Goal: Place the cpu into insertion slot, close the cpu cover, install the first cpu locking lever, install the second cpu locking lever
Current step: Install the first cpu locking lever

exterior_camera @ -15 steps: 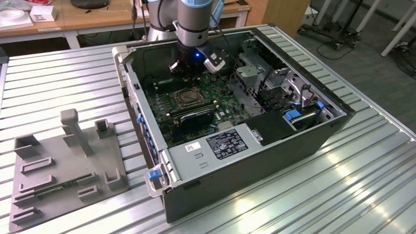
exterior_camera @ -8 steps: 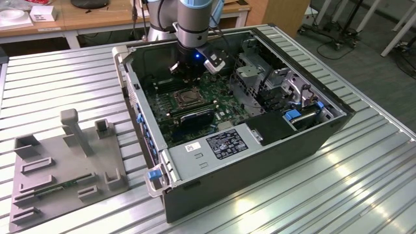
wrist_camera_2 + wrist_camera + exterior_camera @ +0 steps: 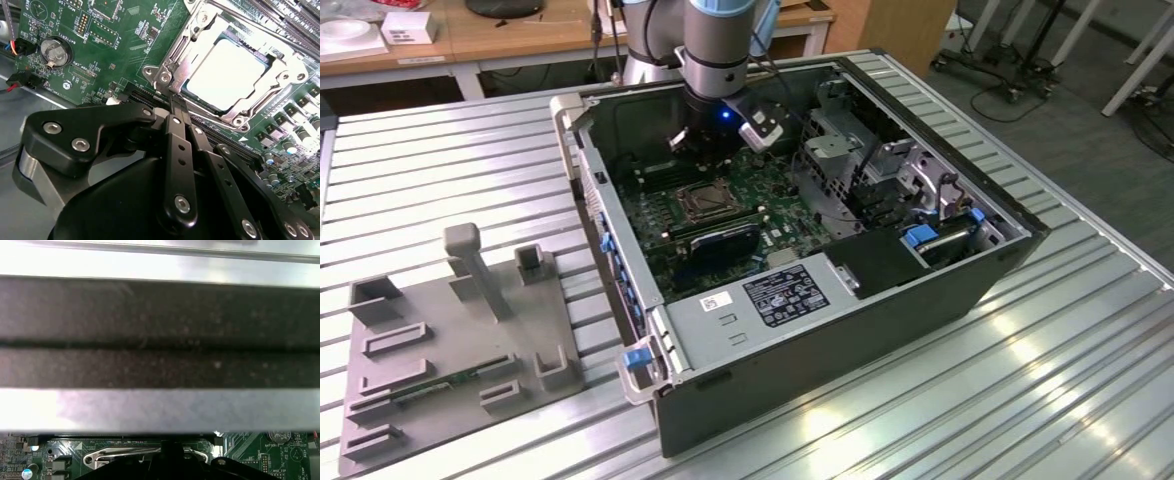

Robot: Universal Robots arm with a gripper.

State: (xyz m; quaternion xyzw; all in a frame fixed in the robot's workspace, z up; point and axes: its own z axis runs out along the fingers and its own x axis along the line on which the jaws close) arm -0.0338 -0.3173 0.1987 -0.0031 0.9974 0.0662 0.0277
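The cpu [image 3: 230, 75] lies flat in the insertion slot [image 3: 698, 200], its pale silver top bright under the light. The cpu cover [image 3: 200, 37], a steel frame with a cut-out window, lies down around the chip. In the second wrist view my gripper [image 3: 174, 100] is shut, its thin black fingers pressed together with the tips at the socket's near edge, beside a corner screw [image 3: 164, 76]. A wire locking lever [image 3: 145, 454] runs along that socket edge in the first wrist view. In the exterior view the gripper [image 3: 710, 150] hangs inside the open computer case, just behind the socket.
The green motherboard [image 3: 115, 45] carries a coin battery [image 3: 53, 51] and long black memory slots [image 3: 295, 20]. Case walls [image 3: 594, 190] and a drive cage [image 3: 854, 160] hem the arm in. A grey fixture plate [image 3: 454, 340] rests on the ribbed table at the exterior view's left.
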